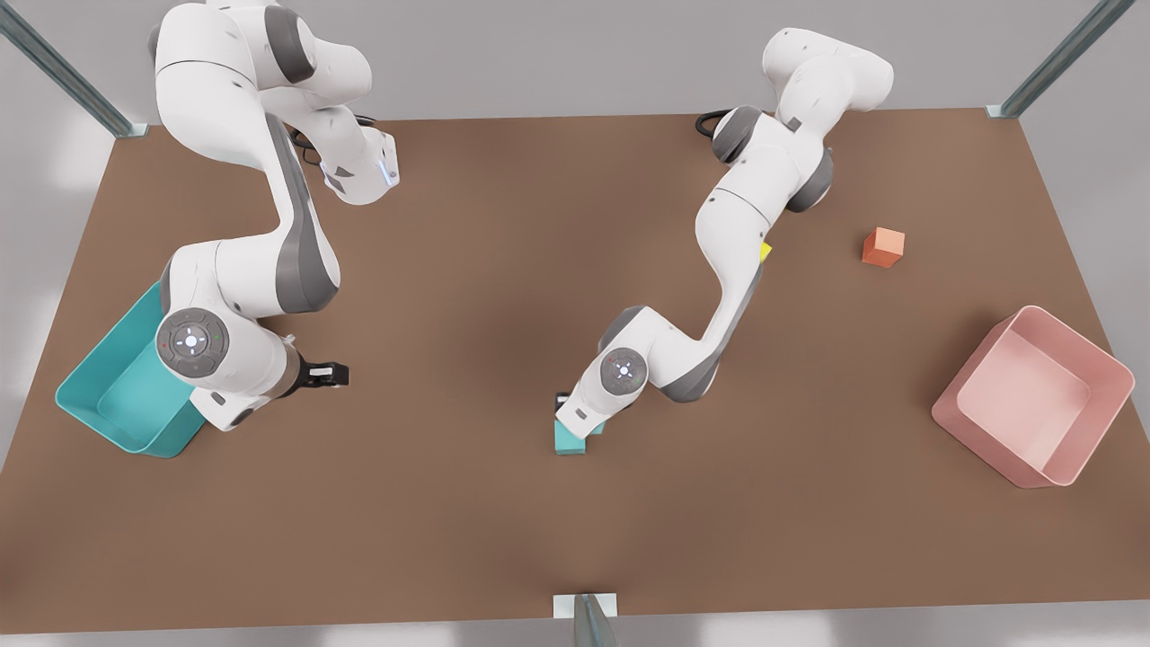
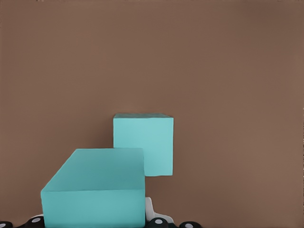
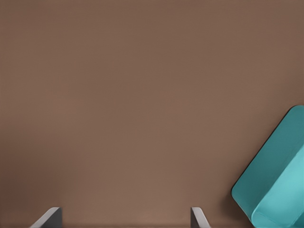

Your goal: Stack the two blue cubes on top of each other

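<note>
Two blue cubes: both near the middle of the table, toward its front edge, under the left arm's wrist.
Held cube point(image 2: 95, 187): close to the left wrist camera, clamped in the left gripper, above the table.
Second cube point(image 2: 143, 144): flat on the table, lower than the held one; in the wrist view the held cube overlaps one of its corners. Whether the two touch, I cannot tell.
Front view: a teal block point(image 1: 570, 438) shows below the wrist, and a small bit of a second one just to its right; which cube is which, I cannot tell.
Left gripper point(image 2: 102, 223): closed on the held cube, its fingers mostly hidden behind it; the arm reaches down at the table's middle.
Right gripper point(image 1: 325, 375): on the front view's left, just beside the teal bin point(image 1: 99, 386), above bare table; in its wrist view two fingertips point(image 3: 47, 219) stand well apart, nothing between them. This arm waits.
Table point(image 1: 503, 270): brown.
Orange cube point(image 1: 884, 247): on the front view's right, well apart from the blue cubes.
Pink bin point(image 1: 1110, 395): on the front view's right, nearer the front than the orange cube.
Yellow bit point(image 1: 765, 252): pokes out behind the left arm; its shape is hidden.
</note>
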### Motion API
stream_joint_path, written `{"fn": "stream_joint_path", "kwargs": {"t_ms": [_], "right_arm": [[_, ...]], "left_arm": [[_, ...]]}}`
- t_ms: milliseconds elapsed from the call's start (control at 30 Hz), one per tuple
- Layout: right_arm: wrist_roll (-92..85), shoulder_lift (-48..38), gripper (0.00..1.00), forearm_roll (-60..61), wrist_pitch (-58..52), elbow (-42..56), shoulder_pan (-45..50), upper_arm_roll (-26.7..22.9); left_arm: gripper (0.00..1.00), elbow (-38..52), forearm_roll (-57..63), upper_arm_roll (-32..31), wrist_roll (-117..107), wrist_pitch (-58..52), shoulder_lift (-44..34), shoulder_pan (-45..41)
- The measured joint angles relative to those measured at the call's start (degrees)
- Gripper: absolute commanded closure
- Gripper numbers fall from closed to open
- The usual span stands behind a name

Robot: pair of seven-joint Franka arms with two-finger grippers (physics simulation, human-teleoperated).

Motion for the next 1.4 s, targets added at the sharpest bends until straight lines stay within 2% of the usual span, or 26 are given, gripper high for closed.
{"fn": "stream_joint_path", "kwargs": {"t_ms": [233,267,300,633,800,867,933,967,1033,1100,1133,1167,1233,1267,1400], "right_arm": [[-0.1,-0.1,0.00,0.0,0.2,-0.4,-0.1,-0.1],[-0.1,-0.1,0.00,0.0,0.2,-0.4,-0.3,-0.1],[-0.1,0.0,0.00,0.0,0.2,-0.4,-0.4,-0.1],[-0.4,-0.2,0.00,0.1,-0.3,1.3,-1.6,0.0],[-0.6,-0.2,0.00,0.3,-0.5,1.6,-1.5,0.2],[-0.6,-0.1,0.00,0.4,-0.5,1.6,-1.6,0.2],[-0.7,-0.1,0.00,0.9,-0.5,1.6,-1.7,0.2],[-0.7,-0.1,0.00,1.1,-0.5,1.6,-1.7,0.2],[-0.8,-0.4,0.00,1.4,-0.5,1.2,-1.4,0.2],[-0.8,-1.3,0.00,1.4,-0.3,0.0,-1.1,0.2],[-0.9,-2.6,0.00,1.3,0.2,-2.1,-0.6,0.2],[-0.9,-4.7,0.00,1.3,1.0,-5.5,-0.4,0.2],[-0.9,-7.6,0.00,1.1,2.9,-10.1,-0.3,0.2],[-1.0,-8.1,0.00,1.0,3.8,-11.0,-0.4,0.2],[-1.1,-9.1,0.00,0.6,6.3,-12.5,-0.7,0.1]], "left_arm": [[0.41,3.1,-0.2,-0.3,-3.1,4.1,1.6,-0.9],[0.33,3.2,-0.2,-0.3,-3.5,5.1,1.6,-0.9],[0.00,3.2,-0.3,-0.3,-3.7,6.1,1.7,-1.0],[0.00,3.0,-1.4,-0.3,-5.7,11.0,1.6,-0.7],[0.00,2.9,-1.6,-0.5,-6.3,9.5,0.4,-0.3],[0.00,2.9,-1.7,-1.5,-6.5,5.8,-3.0,1.3],[0.00,2.1,2.1,-2.1,-5.1,-5.7,-11.9,7.1],[0.00,-0.5,4.1,-4.9,-3.5,-11.3,-16.6,14.8],[0.00,-18.4,8.0,-14.4,-0.5,-16.9,-27.8,34.8],[0.00,-32.2,10.2,-21.7,2.2,-18.5,-34.6,48.1],[0.00,-35.4,10.9,-25.0,3.4,-18.7,-35.9,52.4],[0.00,-37.8,10.8,-24.3,4.6,-18.7,-38.2,52.5],[0.00,-45.9,6.3,-7.7,7.5,-18.5,-47.3,39.9],[0.00,-47.1,4.3,-3.7,9.0,-20.2,-50.3,36.9],[0.00,-42.1,0.4,0.3,13.7,-24.9,-53.4,31.5]]}}
